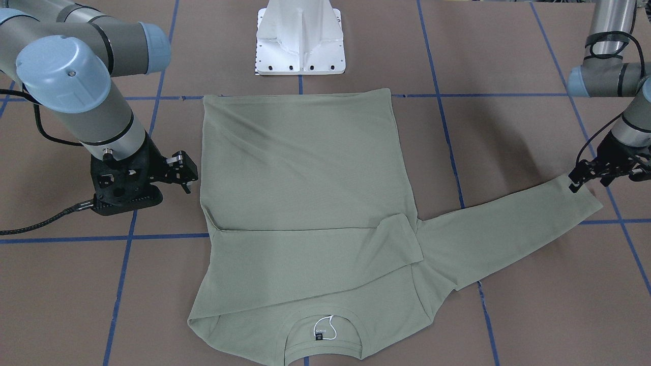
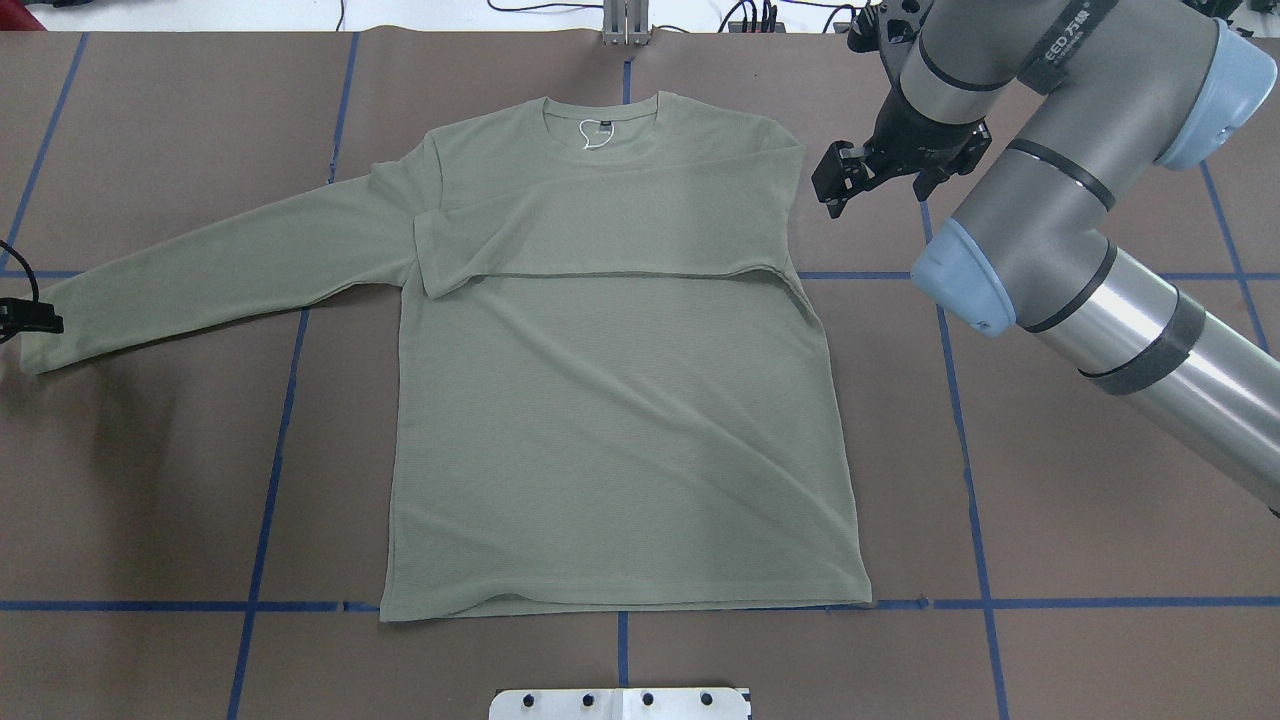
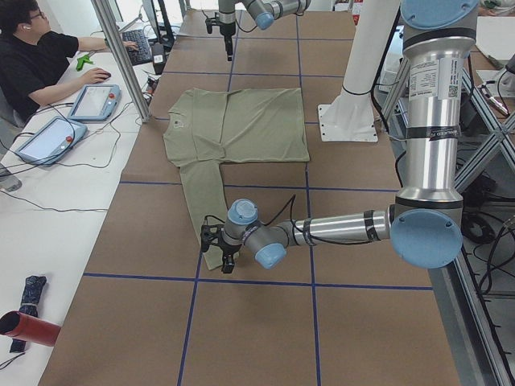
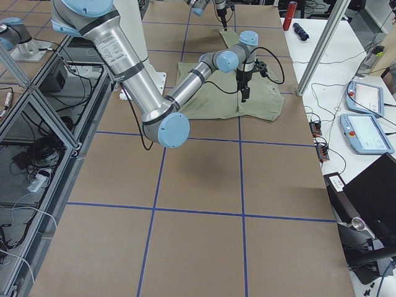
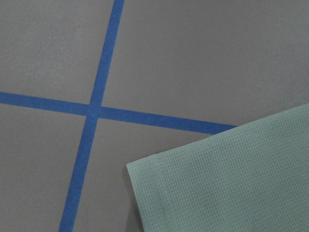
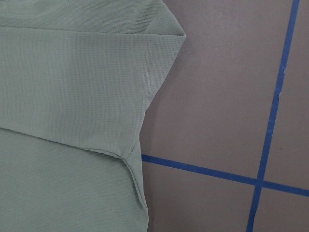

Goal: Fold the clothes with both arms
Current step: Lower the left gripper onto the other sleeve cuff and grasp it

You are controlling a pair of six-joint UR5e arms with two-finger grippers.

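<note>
The sage-green long-sleeved shirt (image 2: pixel 610 420) lies flat on the brown table, collar and white string loop (image 2: pixel 590 135) at the far side. One sleeve is folded across the chest (image 2: pixel 600 235). The other sleeve (image 2: pixel 220 270) stretches out to my left. My left gripper (image 1: pixel 605 175) is low at that sleeve's cuff (image 1: pixel 585 195), jaws spread, holding nothing; the left wrist view shows the cuff corner (image 5: pixel 231 179) flat on the table. My right gripper (image 2: pixel 880 190) is open and empty, just off the shirt's right shoulder edge (image 6: pixel 159 58).
The white pedestal base (image 1: pixel 300 40) stands past the shirt's hem. Blue tape lines (image 2: pixel 960 420) grid the table. A seated operator (image 3: pixel 40 56) with tablets works at a side table along the far edge.
</note>
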